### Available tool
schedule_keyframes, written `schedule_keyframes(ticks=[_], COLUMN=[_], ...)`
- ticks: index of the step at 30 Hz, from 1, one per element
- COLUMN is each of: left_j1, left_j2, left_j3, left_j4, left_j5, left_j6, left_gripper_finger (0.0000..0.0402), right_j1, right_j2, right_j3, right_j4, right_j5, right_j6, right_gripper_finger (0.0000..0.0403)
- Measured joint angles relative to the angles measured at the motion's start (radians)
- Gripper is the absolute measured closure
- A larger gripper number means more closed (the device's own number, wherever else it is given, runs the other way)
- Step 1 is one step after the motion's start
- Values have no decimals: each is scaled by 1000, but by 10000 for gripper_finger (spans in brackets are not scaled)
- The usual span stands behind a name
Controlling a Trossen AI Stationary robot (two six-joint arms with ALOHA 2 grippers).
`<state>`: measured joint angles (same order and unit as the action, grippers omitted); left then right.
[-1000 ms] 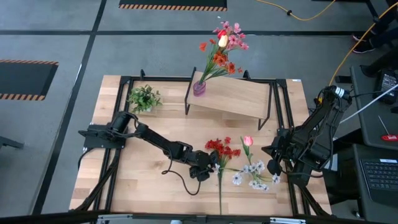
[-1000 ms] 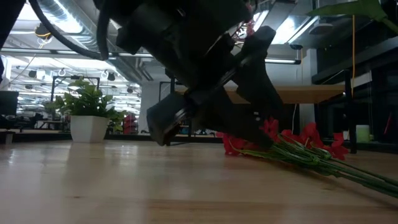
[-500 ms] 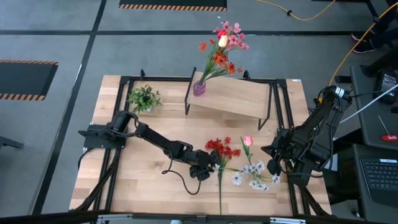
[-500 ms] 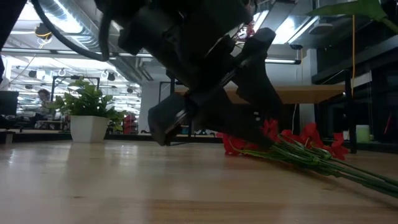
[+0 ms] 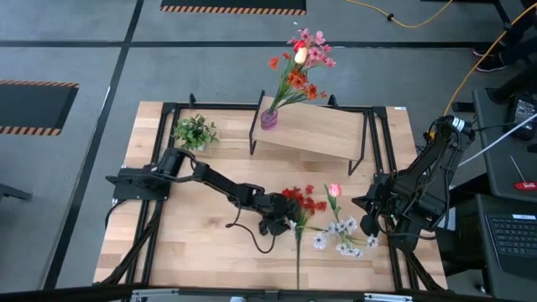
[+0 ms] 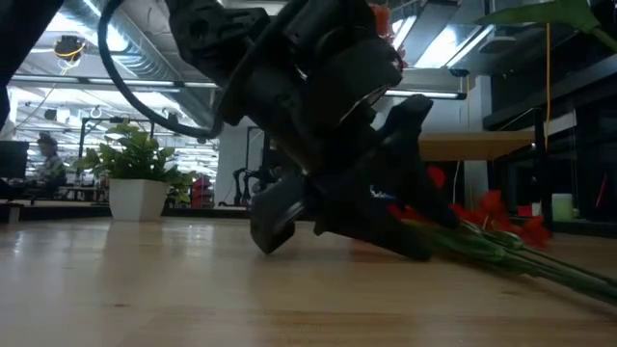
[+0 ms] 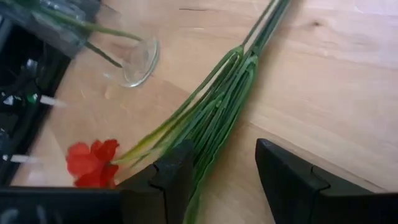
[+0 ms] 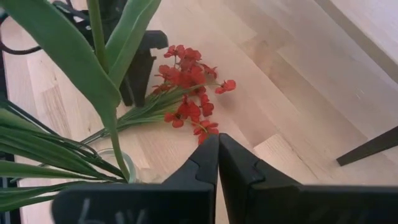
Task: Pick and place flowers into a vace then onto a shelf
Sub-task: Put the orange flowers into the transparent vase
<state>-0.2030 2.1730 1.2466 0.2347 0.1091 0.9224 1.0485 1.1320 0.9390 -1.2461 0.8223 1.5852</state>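
Now the left gripper [image 5: 284, 220] sits low at the table's [image 5: 193, 243] centre, jaws spread astride the red flowers' [image 5: 299, 200] green stems [image 7: 214, 112], not clamped. Right gripper [image 5: 367, 225] waits at three o'clock, fingers closed, empty. At twelve o'clock, the shelf [image 5: 323, 130] carries a filled vase [image 5: 268, 119].

The light-wood worktop [image 5: 201, 243] sits inside a black metal frame. At its far edge stands the shelf [image 5: 315, 130], a smaller wooden board on thin black legs, with a purple vase [image 5: 268, 118] of mixed flowers [image 5: 299, 63] on its left corner. Just left of the shelf, a small leafy plant [image 5: 195, 132] in a white pot rests on the worktop. Nearer the front, a red-bloomed bunch [image 5: 299, 201] lies flat, its green stems running toward the front edge. Just beside it stand a pink tulip [image 5: 334, 191] and white flowers [image 5: 342, 234] in a glass vase.
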Motion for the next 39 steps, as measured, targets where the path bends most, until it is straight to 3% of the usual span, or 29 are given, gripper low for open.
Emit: schedule_keyframes(ticks=[5,13,22,36,39], left_j1=[11,15,18,63,79], left_j2=[3,12,6,9,10], left_j3=[-1,-6,-2,-5,-5], left_j4=[2,173,85,130,131], left_j5=[27,-28,-28,-18,26], left_j6=[-46,47,53,39,42], left_gripper_finger=[238,250,251,253,254], right_j1=[0,0,0,0,0], right_j2=[0,0,0,0,0], right_j3=[0,0,0,0,0], right_j4=[0,0,0,16,16], right_j5=[0,0,0,-1,-1], right_j6=[0,0,0,0,0], right_gripper_finger=[387,387,387,387,387])
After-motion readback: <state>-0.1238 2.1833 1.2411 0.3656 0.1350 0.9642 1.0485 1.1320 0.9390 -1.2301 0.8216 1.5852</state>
